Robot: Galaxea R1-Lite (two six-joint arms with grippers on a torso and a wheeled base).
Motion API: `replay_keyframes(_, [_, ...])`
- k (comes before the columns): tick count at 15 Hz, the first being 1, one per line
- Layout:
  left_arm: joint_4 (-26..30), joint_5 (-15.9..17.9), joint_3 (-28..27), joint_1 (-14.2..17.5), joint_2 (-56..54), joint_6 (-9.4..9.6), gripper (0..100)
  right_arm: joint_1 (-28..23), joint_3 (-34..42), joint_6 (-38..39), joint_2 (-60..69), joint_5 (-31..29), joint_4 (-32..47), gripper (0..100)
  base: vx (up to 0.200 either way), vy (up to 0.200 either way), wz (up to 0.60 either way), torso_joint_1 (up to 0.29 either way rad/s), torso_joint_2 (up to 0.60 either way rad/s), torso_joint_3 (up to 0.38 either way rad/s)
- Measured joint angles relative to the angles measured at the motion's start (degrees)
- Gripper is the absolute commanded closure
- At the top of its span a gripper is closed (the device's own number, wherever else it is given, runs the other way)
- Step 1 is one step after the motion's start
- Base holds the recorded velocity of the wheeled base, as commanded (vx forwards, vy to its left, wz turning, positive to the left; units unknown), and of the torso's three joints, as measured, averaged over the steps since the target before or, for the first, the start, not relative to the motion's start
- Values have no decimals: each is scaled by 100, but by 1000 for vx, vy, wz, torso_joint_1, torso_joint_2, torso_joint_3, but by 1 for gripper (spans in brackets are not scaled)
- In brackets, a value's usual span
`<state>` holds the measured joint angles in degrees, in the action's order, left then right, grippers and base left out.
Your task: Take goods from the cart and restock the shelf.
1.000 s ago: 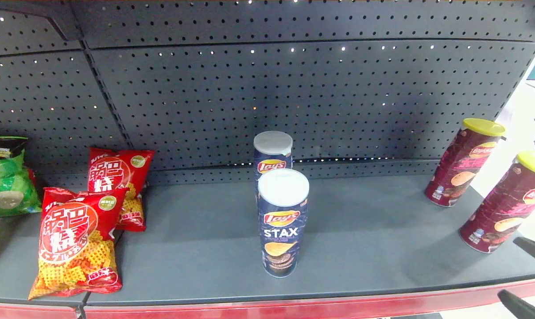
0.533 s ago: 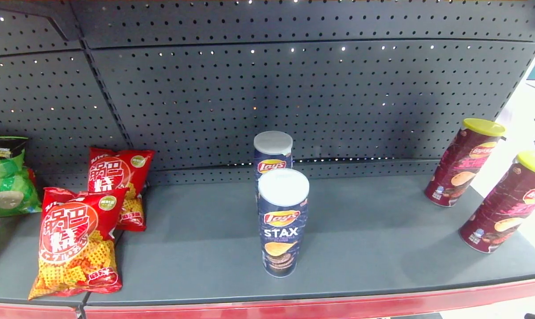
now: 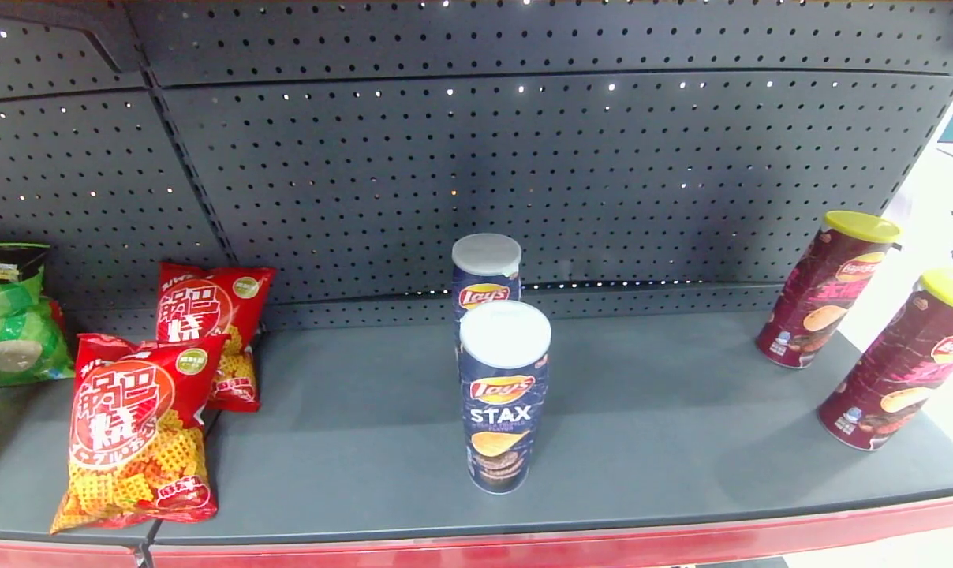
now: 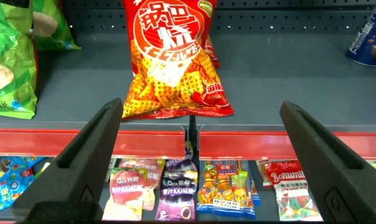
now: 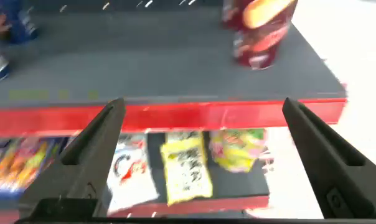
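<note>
The left gripper is held wide open and empty, just in front of the shelf, level with its red edge. Straight ahead of it, a red bag is seen standing upright at the shelf's front. A second red bag is propped behind that one, and a green bag is set farther to the left. Packets are seen on the tier below the gripper.

The right gripper is likewise spread wide with nothing in it, facing the same red edge. Ahead of it a maroon can is stood near the shelf's front, with a second maroon can farther back. A front blue can and a rear blue can are stood mid-shelf, between the areas the two grippers face.
</note>
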<state>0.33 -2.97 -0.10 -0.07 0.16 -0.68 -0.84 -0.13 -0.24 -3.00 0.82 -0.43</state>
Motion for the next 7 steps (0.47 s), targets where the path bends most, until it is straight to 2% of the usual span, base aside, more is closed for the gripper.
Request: replay_keyframes(7, [0, 0, 0, -2, 0, 0, 0, 66, 11, 24, 310, -57, 27, 0, 0, 0, 0, 0, 0, 0])
